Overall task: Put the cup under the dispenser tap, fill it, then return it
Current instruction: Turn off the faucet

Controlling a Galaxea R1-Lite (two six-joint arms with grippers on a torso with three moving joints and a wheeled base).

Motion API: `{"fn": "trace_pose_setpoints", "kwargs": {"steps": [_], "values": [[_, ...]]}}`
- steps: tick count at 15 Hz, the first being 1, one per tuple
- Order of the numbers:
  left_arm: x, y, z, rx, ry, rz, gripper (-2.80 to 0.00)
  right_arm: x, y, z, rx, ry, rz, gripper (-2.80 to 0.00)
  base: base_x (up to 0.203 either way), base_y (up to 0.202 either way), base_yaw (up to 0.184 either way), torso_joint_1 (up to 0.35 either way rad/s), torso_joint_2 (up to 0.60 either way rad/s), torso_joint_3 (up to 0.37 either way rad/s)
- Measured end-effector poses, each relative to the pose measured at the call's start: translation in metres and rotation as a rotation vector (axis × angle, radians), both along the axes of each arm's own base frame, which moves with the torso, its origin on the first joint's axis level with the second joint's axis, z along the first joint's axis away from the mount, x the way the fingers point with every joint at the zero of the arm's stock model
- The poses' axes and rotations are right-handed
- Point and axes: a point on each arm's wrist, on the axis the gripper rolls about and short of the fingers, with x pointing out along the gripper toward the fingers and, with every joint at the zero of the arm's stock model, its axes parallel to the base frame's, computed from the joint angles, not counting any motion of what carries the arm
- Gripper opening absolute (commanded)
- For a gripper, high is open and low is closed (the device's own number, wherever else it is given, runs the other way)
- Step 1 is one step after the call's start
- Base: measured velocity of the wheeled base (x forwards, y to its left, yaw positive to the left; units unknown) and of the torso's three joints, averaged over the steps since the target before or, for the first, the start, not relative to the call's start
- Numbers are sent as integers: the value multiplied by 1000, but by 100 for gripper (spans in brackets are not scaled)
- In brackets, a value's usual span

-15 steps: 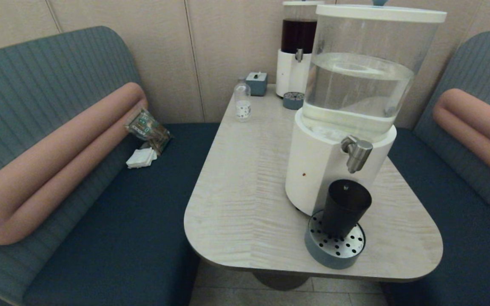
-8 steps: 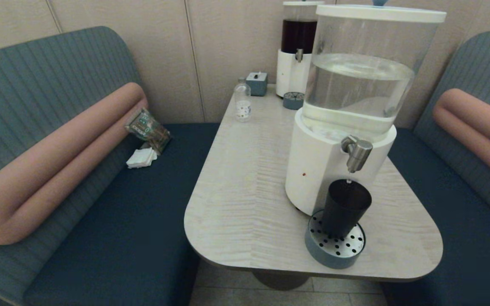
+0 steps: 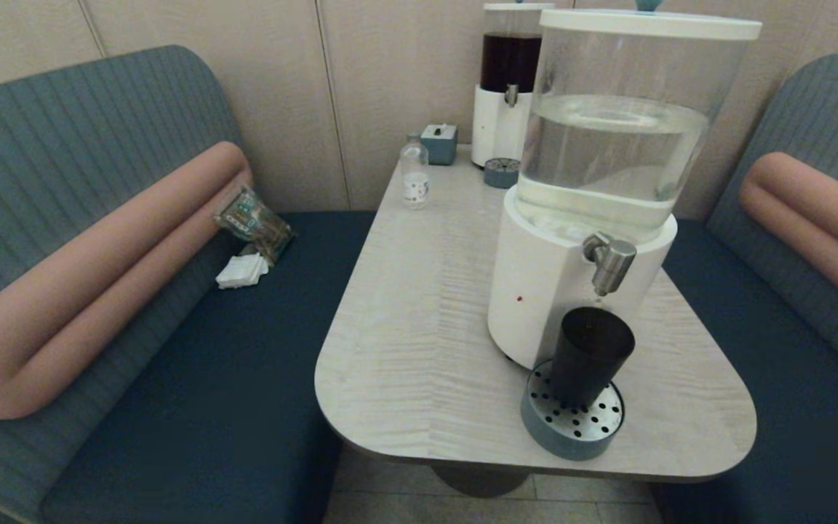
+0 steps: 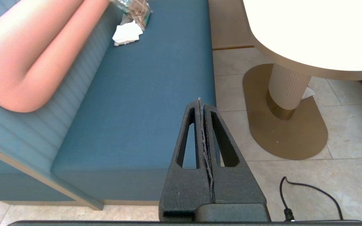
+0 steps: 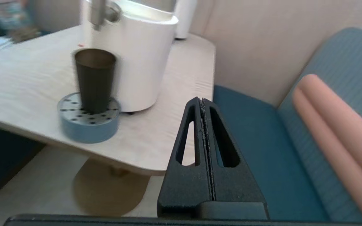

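Observation:
The dark tumbler cup (image 3: 588,356) stands upright on the round blue drip tray (image 3: 572,426), directly under the steel dispenser tap (image 3: 610,262) of the big white-based dispenser (image 3: 593,182). In the right wrist view the cup (image 5: 95,80) sits on the drip tray (image 5: 88,121) below the tap (image 5: 98,14). My right gripper (image 5: 202,100) is shut and empty, low beside the table's near right corner, away from the cup. My left gripper (image 4: 201,101) is shut and empty, parked low over the left bench edge. Neither arm shows in the head view.
On the table (image 3: 419,306) stand a small clear bottle (image 3: 414,175), a blue box (image 3: 439,142), and the dark-liquid dispenser (image 3: 508,80) with its own tray at the back. Blue benches flank the table; a packet and napkin (image 3: 250,240) lie on the left bench.
The scene shifts very slightly in the head view. A thin stream or drip shows between tap and cup. The cup stays in place on the tray.

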Motion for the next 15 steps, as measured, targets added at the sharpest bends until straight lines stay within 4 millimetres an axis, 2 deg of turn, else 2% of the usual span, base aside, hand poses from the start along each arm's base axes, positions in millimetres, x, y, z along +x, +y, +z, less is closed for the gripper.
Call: {"fn": "trace_pose_setpoints", "kwargs": {"steps": [4, 6, 11, 15], "values": [[0, 0, 0, 0, 0, 0, -280, 28, 0, -45, -3, -41, -30, -280, 0, 0, 0, 0, 0, 0], [0, 0, 0, 0, 0, 0, -280, 31, -1, -51, 5, -64, -34, -280, 0, 0, 0, 0, 0, 0], [0, 0, 0, 0, 0, 0, -280, 36, 0, -74, 17, 136, -27, -280, 0, 0, 0, 0, 0, 0], [0, 0, 0, 0, 0, 0, -280, 37, -1, -76, 52, 151, -27, -280, 0, 0, 0, 0, 0, 0]]}}
